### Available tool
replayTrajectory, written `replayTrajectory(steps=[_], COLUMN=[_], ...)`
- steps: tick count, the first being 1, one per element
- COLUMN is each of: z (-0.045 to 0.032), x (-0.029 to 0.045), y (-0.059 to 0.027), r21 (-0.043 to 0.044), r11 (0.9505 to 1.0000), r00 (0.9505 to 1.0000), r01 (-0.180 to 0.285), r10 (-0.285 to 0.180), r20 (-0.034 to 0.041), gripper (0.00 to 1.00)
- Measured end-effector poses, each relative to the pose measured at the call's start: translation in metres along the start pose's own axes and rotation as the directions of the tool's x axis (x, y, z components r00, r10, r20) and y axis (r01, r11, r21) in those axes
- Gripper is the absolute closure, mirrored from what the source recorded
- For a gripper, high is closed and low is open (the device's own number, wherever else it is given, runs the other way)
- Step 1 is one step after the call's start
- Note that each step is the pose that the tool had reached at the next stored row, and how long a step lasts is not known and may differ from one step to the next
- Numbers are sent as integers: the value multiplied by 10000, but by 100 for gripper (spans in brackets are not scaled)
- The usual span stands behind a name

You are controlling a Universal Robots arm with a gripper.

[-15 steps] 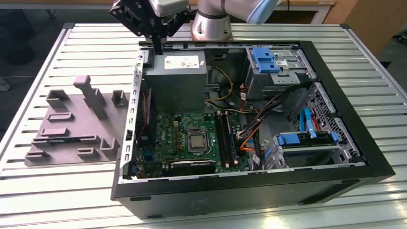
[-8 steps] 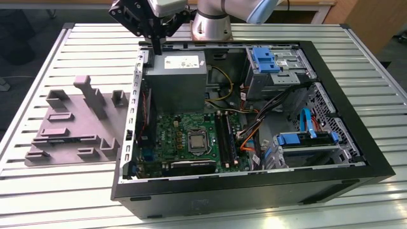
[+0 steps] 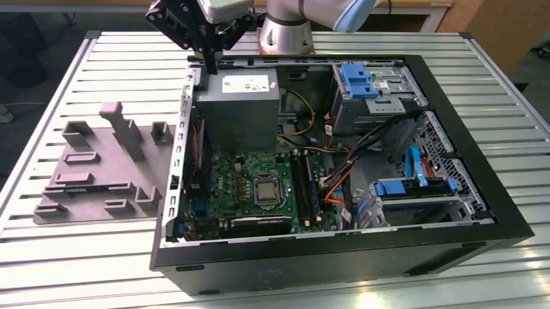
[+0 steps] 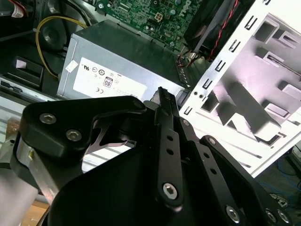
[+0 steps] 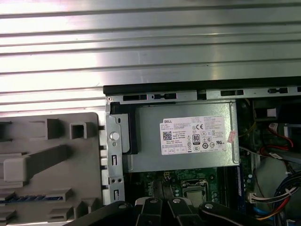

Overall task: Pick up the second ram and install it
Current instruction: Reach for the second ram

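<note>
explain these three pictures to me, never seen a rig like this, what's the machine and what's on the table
It is one robot arm working over an opened desktop computer. The exterior view comes from a camera standing off the arm and takes in the whole scene. Both wrist views come from cameras riding on the arm, so they look past its black tool, the part that grasps.

On the slatted metal table lies the computer case, side off, with the green motherboard and grey power supply inside. Beside it, to the exterior view's left, sits a grey ridged fixture plate.

The tool hangs above the case's far edge, near the power supply. It holds nothing.
</note>
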State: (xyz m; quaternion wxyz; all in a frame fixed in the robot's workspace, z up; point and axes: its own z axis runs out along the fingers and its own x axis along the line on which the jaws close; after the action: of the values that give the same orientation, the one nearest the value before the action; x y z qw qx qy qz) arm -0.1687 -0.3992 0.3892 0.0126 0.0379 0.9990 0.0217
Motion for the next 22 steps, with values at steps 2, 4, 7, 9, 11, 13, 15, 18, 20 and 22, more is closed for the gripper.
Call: replayTrajectory(steps=[2,4,7,9,11,13,15,18,20,22], z=[1,2,3,3,4,5,6,7,8,9], x=[5,8,15,19,22,25,29,33,36,40], y=[0,-1,-1,-1,-2,-2,-2,-3,-3,-3], r21=[0,0,0,0,0,0,0,1,0,0], r11=[10000,10000,10000,10000,10000,10000,10000,10000,10000,10000], r00=[10000,10000,10000,10000,10000,10000,10000,10000,10000,10000], r01=[-1,0,0,0,0,0,-1,0,-1,-1], r10=[1,0,0,0,0,0,1,0,1,1], r20=[0,0,0,0,-1,-2,-3,-4,-6,-6], gripper=[89,89,89,89,89,89,89,89,89,89])
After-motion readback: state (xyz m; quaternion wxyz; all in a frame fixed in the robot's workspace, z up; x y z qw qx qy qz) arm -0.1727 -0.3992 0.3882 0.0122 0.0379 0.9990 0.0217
